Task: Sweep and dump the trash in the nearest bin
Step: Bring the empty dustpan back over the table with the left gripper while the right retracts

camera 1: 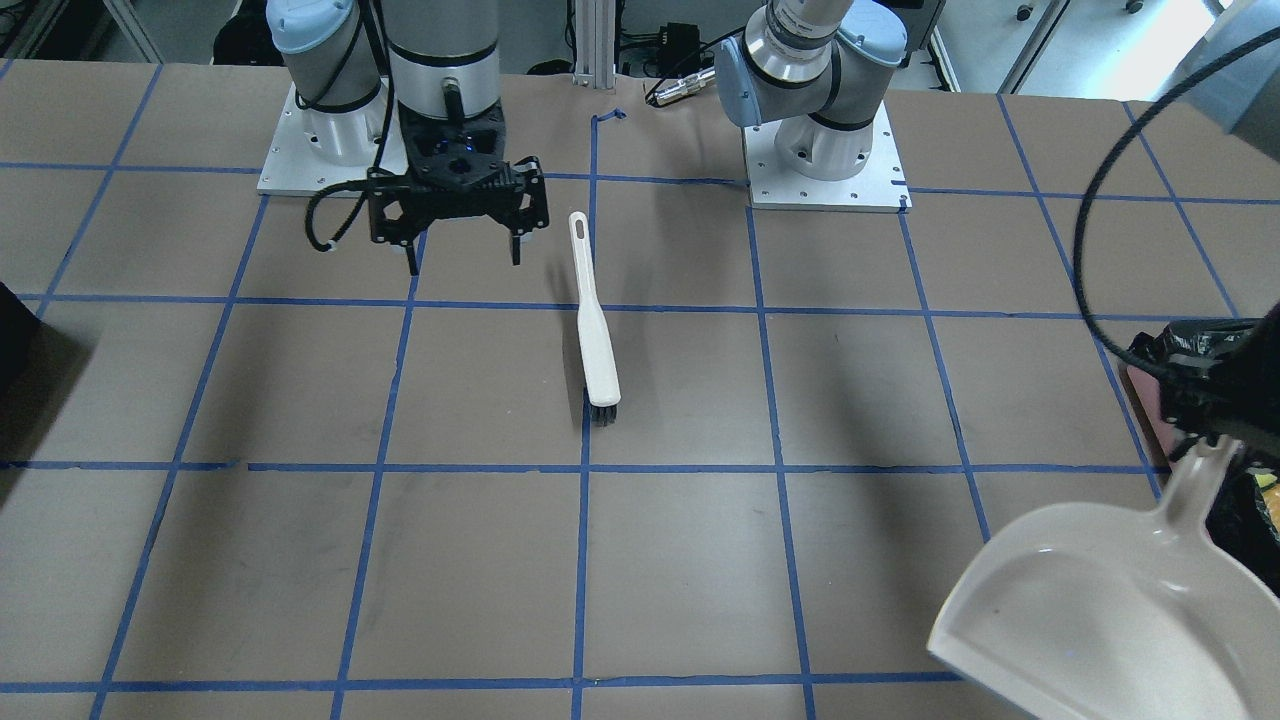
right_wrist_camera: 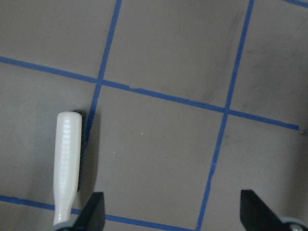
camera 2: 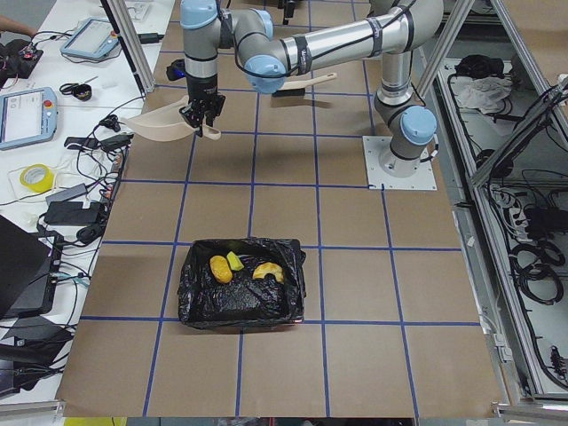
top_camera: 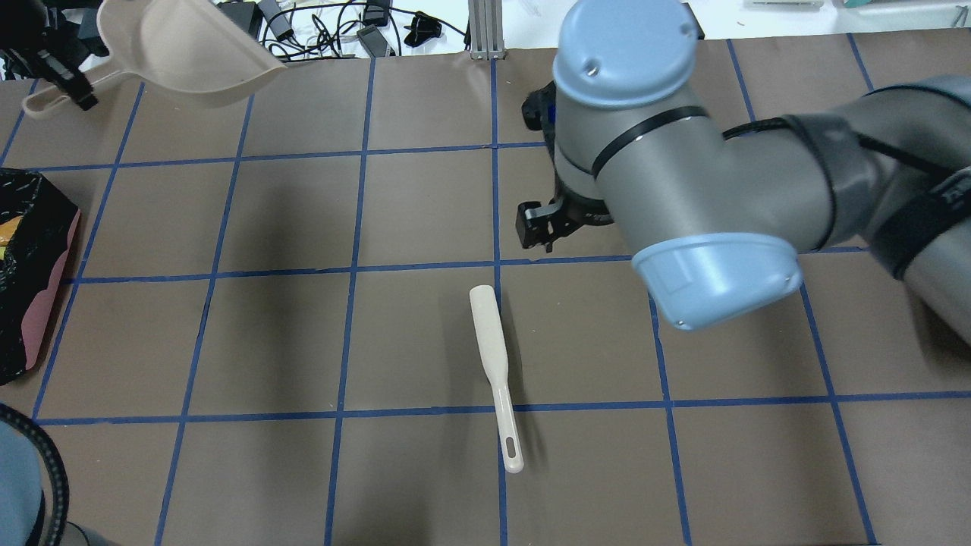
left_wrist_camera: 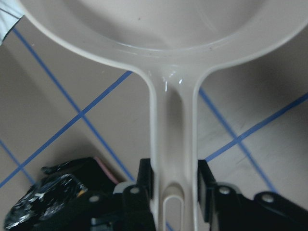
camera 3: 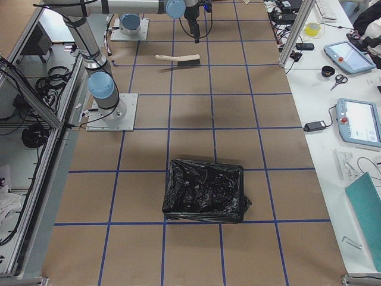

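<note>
My left gripper (left_wrist_camera: 174,185) is shut on the handle of a beige dustpan (camera 1: 1100,610), held in the air at the table's far left; it also shows in the overhead view (top_camera: 182,49). The bin (camera 2: 240,284), pink-sided (top_camera: 47,303) with a crinkled black bag, stands below it and holds yellow and green trash (camera 2: 222,268). A white brush (camera 1: 592,310) with black bristles lies flat mid-table. My right gripper (camera 1: 464,264) is open and empty, hovering beside the brush handle. In the right wrist view the brush (right_wrist_camera: 67,159) lies by the left fingertip (right_wrist_camera: 96,211).
A second black-bagged bin (camera 3: 205,190) stands toward the table's right end; its dark edge shows in the front view (camera 1: 12,340). Both arm bases (camera 1: 825,150) sit at the robot's edge of the brown, blue-taped table (camera 1: 680,560). Cables and tablets lie beyond the far edge.
</note>
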Action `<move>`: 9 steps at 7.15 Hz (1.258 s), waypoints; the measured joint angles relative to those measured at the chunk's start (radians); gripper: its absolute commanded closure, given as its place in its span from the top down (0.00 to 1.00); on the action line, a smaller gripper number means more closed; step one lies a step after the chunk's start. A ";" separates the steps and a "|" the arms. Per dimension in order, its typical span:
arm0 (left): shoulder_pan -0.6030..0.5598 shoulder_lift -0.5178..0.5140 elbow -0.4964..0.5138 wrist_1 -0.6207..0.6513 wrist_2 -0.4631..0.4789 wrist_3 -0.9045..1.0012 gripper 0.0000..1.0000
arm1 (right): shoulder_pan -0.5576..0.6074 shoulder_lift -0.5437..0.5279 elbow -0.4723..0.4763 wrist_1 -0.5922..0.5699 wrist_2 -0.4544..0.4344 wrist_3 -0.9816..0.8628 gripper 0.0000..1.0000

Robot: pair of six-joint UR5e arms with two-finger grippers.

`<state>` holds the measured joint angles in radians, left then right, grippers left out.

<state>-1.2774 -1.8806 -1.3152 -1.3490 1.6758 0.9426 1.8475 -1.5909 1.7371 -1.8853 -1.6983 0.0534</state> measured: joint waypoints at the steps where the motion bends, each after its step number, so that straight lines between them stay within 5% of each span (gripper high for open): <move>1: -0.061 0.000 -0.026 -0.001 -0.036 -0.131 0.00 | -0.071 -0.006 -0.041 -0.002 -0.029 -0.034 1.00; 6: -0.372 -0.040 -0.123 0.012 -0.139 -0.743 0.00 | -0.224 -0.012 -0.126 0.077 0.076 -0.195 1.00; 9: -0.507 -0.095 -0.146 0.024 -0.162 -0.973 0.00 | -0.230 -0.063 -0.124 0.302 0.183 -0.235 1.00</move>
<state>-1.7843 -1.9756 -1.4612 -1.3252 1.5140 -0.0306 1.6176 -1.6541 1.6130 -1.5833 -1.5151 -0.1818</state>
